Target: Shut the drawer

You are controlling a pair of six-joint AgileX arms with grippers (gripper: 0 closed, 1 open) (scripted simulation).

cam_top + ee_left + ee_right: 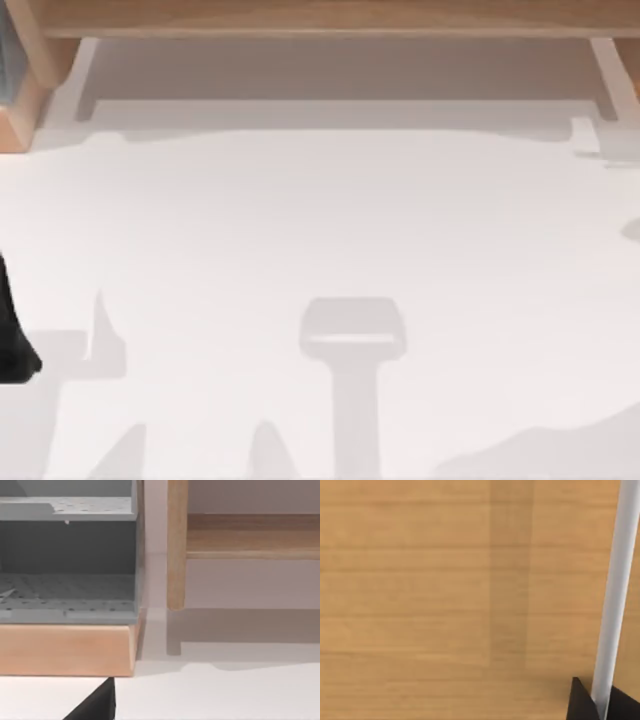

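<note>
The light wood frame (330,15) stands at the table's far edge, with a grey-beige shadow below it. My left arm (12,335) is a dark shape at the left edge, well short of the frame, and its gripper (95,705) shows as a black tip near a wooden base. In the right wrist view a thin light-grey rod runs across close wood, with dark parts of my right gripper (601,706) on both sides of it.
A grey shelf unit (67,555) on a wooden base (65,647) stands at the far left, beside a post (176,545) of the wood frame. The white tabletop (330,220) in front of the frame carries only grey shadows.
</note>
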